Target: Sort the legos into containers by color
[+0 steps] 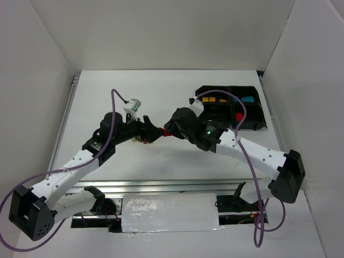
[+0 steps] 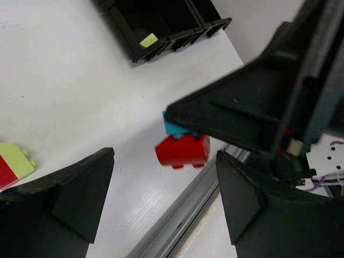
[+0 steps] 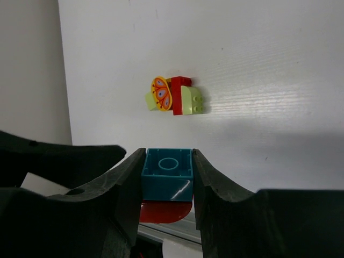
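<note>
Right wrist: right hand (image 3: 167, 160) tight around teal brick (image 3: 167, 176) atop red brick (image 3: 164, 211).

tray (image 1: 262, 113): counting one
teal bricks (image 3: 167, 174): counting two, one sitting inside tray
red bricks (image 2: 182, 151): counting three, one sitting inside tray

Lab test cell: white panel walls (image 1: 161, 32) enclose a table (image 1: 161, 91) with aluminium rails (image 1: 172, 186).
</note>
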### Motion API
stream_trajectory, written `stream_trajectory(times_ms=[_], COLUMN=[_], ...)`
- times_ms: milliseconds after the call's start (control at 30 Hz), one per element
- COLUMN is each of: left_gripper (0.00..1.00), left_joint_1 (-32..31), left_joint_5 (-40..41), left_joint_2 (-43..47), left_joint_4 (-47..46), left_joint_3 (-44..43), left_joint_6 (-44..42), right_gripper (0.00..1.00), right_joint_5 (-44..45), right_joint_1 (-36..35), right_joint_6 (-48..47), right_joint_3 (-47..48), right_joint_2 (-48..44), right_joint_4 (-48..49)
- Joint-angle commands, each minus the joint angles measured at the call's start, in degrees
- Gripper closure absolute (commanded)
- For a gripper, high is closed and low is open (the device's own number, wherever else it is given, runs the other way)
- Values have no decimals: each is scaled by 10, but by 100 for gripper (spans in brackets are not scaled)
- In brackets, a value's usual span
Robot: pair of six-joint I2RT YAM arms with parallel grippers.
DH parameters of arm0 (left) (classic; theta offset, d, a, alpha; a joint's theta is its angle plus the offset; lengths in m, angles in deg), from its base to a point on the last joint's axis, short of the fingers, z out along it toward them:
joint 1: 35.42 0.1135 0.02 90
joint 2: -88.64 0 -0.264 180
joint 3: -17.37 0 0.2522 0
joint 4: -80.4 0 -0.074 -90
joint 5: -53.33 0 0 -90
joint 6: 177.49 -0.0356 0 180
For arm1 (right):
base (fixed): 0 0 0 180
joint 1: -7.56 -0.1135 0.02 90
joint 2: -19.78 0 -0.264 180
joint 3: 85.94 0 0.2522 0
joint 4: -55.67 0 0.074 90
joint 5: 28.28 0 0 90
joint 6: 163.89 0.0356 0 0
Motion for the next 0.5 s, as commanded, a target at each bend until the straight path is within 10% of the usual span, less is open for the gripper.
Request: stream_trajectory(times_ms=[0,167,267,367,433,467], left_gripper=[12,30,55,100,100,100], left_joint_1=[-2,-4,-6,-6,-5,-5], left_joint_5=[19,4,-4,-16,-21,-21], left_joint_2=[-15,-28,-26,-19,-18,-16], left_joint_4=[-50,-76,-88,-96,-85,-80], left_joint_3=[-19,-22,-19,-18,-24,-26], left_joint_6=[14,27,27,24,17,14], right_gripper=[100,100,100,100,100,77], right_joint_5=[19,7,1,1,-10,-27], right_joint_1=[-17,-20,-23,-24,-23,-23], right_joint_6=[-6,-5,-7,-7,-16,-38], right_joint_3=[13,6,1,-1,-15,-23], right_joint_2=[-19,-22,-28,-28,-35,-49], right_joint_4=[22,37,51,55,87,106])
